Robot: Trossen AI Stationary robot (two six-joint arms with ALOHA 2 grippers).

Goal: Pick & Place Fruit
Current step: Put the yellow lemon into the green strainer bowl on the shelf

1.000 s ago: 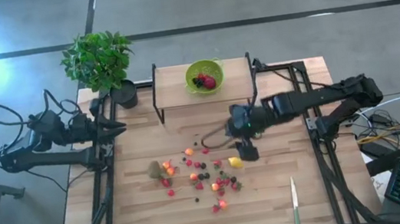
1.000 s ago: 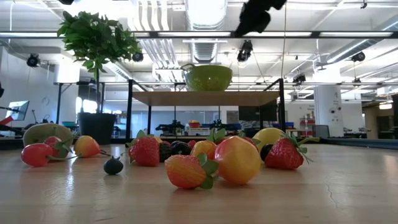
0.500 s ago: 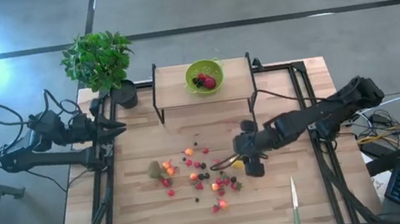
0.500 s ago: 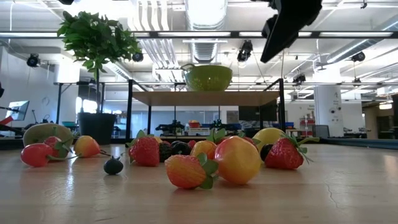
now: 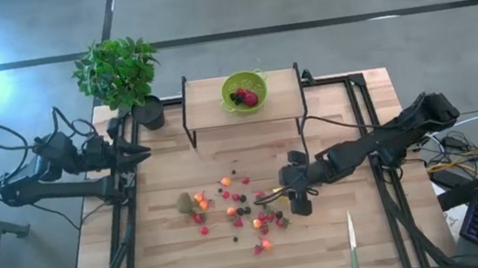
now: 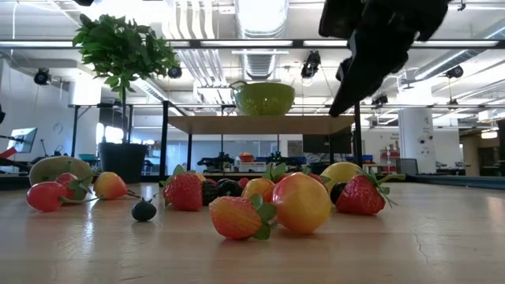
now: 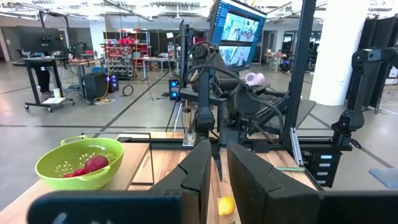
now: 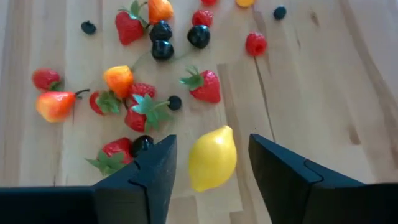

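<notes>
Right wrist view — right gripper [image 8: 211, 163] spread around one lemon [image 8: 212, 158], several strawberries [image 8: 204, 86] nearby.

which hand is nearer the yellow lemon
Right. The right hand hangs open just above the lemon, fingers either side of it. The left hand waits slightly open at the table's left edge, far from it.

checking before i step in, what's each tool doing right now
Left tool: slightly open, empty, parked at the table's left edge.
Right tool: open, straddling the lemon, not gripping yet.
</notes>
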